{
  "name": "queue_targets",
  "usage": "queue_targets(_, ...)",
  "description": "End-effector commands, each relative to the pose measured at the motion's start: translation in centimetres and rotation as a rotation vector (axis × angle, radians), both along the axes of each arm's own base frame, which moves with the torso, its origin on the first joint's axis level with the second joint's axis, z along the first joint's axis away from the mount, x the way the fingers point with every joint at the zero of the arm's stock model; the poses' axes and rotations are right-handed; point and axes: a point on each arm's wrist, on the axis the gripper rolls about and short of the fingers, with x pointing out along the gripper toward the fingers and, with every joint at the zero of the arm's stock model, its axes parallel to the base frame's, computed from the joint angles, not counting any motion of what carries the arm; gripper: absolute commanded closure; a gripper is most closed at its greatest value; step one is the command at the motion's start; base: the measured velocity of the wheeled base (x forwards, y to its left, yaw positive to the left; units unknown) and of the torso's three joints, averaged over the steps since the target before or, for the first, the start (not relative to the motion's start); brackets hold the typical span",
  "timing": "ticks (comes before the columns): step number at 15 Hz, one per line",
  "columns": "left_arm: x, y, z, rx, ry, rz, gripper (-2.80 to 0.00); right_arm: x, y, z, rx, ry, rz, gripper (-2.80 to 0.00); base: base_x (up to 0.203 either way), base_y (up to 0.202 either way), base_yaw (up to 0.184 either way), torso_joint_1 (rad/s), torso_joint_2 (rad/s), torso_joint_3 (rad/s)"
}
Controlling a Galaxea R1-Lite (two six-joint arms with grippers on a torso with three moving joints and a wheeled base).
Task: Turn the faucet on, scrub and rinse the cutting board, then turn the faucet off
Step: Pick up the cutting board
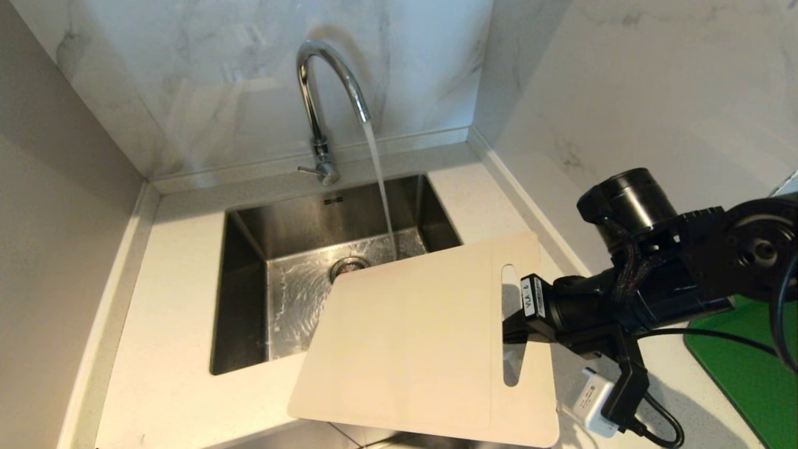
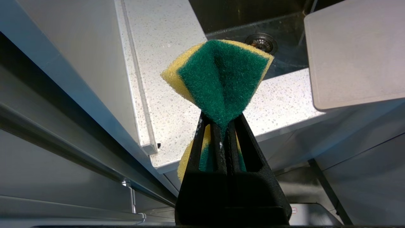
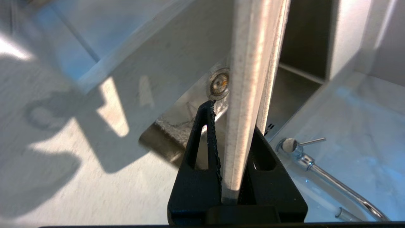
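Water runs from the faucet (image 1: pixel 328 93) into the sink (image 1: pixel 249 249). The right claw (image 1: pixel 514 324) is clamped on the board (image 1: pixel 411 343), held above the sink's near right corner. The left claw (image 2: pixel 223 126) is squeezed tight on a sponge (image 2: pixel 218 76), near the table (image 2: pixel 164 104).

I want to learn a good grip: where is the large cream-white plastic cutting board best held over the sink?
Grip the cream-white plastic cutting board at its short end by the slot handle, coming from the robot's right, as the right gripper does, clamped on the thin edge. That leaves the broad face free toward the water.
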Motion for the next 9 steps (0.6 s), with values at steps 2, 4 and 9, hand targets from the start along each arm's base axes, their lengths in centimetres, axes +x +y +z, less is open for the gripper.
queue_targets(2,0.0,0.0,0.0,0.0,0.002,0.0,0.0,-0.1,-0.6,1.7,-0.072,-0.002,-0.023,0.0,0.0,0.0,0.0,0.0,0.0,0.0)
queue_targets(4,0.0,0.0,0.0,0.0,0.002,0.0,0.0,-0.3,-0.8,2.7,-0.13,-0.022,-0.027,0.0,0.0,0.0,0.0,0.0,0.0,0.0)
queue_targets(9,0.0,0.0,0.0,0.0,0.002,0.0,0.0,-0.3,-1.3,7.2,-0.24,-0.216,-0.097,0.0,0.0,0.0,0.0,0.0,0.0,0.0)
